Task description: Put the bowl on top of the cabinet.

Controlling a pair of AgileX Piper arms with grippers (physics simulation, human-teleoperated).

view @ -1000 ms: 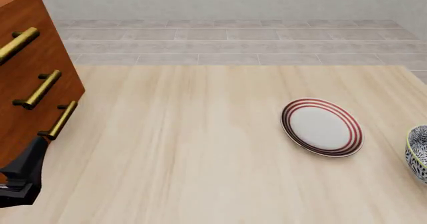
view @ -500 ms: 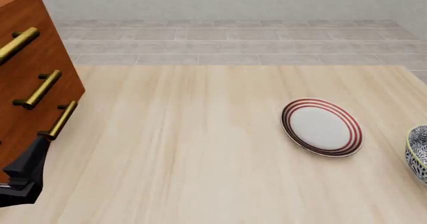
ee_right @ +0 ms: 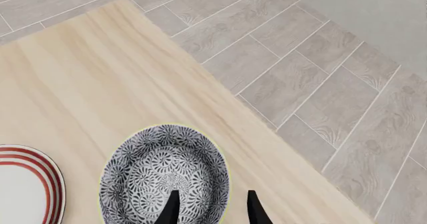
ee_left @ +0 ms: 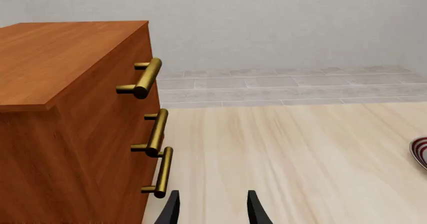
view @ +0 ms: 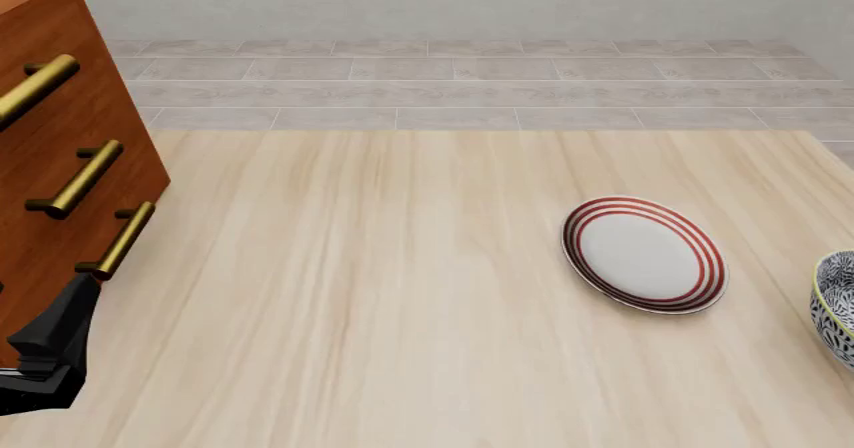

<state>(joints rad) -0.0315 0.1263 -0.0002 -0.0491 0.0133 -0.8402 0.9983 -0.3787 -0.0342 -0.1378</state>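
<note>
The bowl (ee_right: 163,176), black-and-white floral inside with a pale rim, sits on the table near its right edge, cut off in the front view (view: 835,308). My right gripper (ee_right: 212,210) hovers open over it, one finger above its inside and the other outside its rim; this gripper is out of the front view. The reddish-brown cabinet (view: 54,118) with brass handles stands at the far left. My left gripper (ee_left: 212,211) is open and empty beside the cabinet's (ee_left: 73,109) front lower corner, seen dark at the bottom left in the front view (view: 67,313).
A flat white plate with red rings (view: 645,254) lies between the bowl and the table's middle, and its edge shows in the right wrist view (ee_right: 30,184). The table's right edge (ee_right: 267,134) runs close past the bowl, with tiled floor beyond.
The left gripper has shifted very slightly by the cabinet's corner. The bowl and the plate have not moved.
</note>
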